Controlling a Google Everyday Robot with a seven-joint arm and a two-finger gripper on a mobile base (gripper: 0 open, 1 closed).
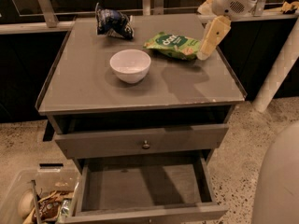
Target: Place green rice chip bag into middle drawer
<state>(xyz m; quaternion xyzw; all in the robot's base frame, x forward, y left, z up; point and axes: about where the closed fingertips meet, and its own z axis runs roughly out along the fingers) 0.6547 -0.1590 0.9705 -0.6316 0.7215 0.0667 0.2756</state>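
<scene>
The green rice chip bag [172,45] lies flat on the grey cabinet top [93,90], at the back right. My gripper [206,49] hangs from the cream arm at the upper right, its tip well above the bag's right end, not touching it. The middle drawer [140,186] is pulled out at the bottom of the view, and nothing lies on its flat grey bottom. Above it is a grey drawer front with a small round knob [145,144], slightly ajar.
A white bowl [130,65] stands mid-table, left of the green bag. A dark blue and white snack bag [113,23] sits at the back. A plastic bin with clutter [32,200] is on the floor lower left. A white post [280,64] stands to the right.
</scene>
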